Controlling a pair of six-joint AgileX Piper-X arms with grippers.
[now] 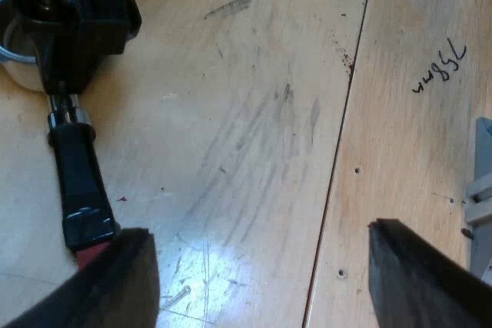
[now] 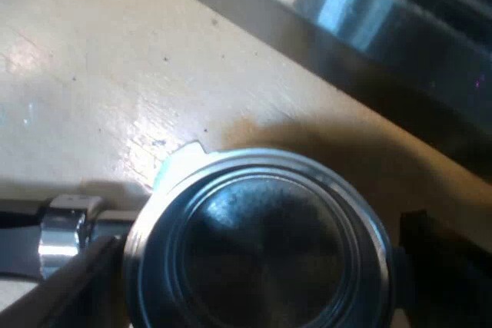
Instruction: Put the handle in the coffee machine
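The metal holder lies on the wooden table, its round basket [image 2: 254,160] seen from above with dark inside. My right gripper [image 2: 257,247] is shut on the basket, one finger [image 2: 77,282] at the shiny neck, the other against the opposite rim. In the left wrist view that right gripper [image 1: 77,21] sits over the holder's head, and the dark handle [image 1: 81,182] runs out from under it to its red end [image 1: 91,250]. My left gripper [image 1: 261,232] is open above bare wood, one finger [image 1: 115,282] close by the red end.
The espresso machine's shiny metal base [image 2: 384,21] stands close beyond the basket. A seam [image 1: 338,136] runs across the wooden table, with handwritten marks [image 1: 440,67] past it. A grey-blue object [image 1: 483,190] lies near my left gripper's other finger.
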